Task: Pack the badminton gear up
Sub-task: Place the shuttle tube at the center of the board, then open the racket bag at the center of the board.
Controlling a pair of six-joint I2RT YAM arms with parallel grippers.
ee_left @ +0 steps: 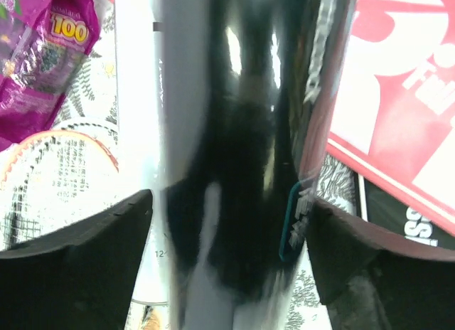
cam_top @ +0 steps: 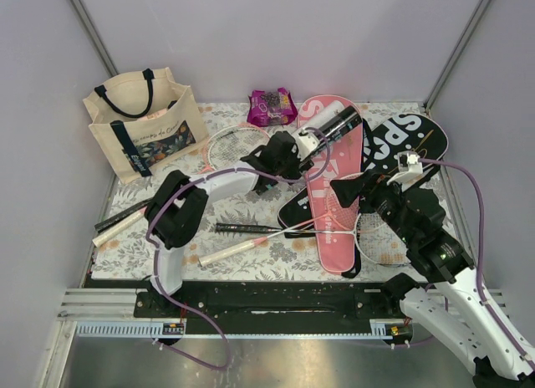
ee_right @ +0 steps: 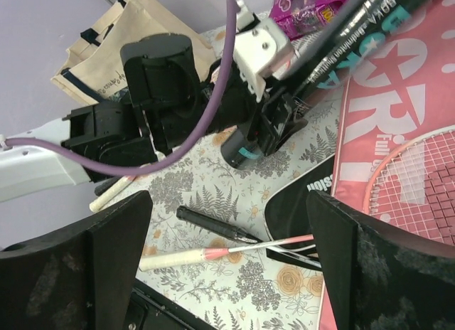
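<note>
Left fingers point(ee_left: 78, 273) open around black tube point(cam_top: 336, 125), above pink cover point(cam_top: 330, 246), far centre of table point(cam_top: 267, 267). Right fingers point(ee_right: 71, 266) spread wide, empty. Grip tube, hold level, swing left toward tote point(cam_top: 142, 129), mind racket point(cam_top: 230, 145) below.

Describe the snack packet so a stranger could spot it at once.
Start at the far edge of the floral table, in the gap between the cream tote bag and the pink SPORT racket cover. The snack packet lies flat there. It alone is a small, shiny purple-pink pouch, far smaller than both neighbours.
</note>
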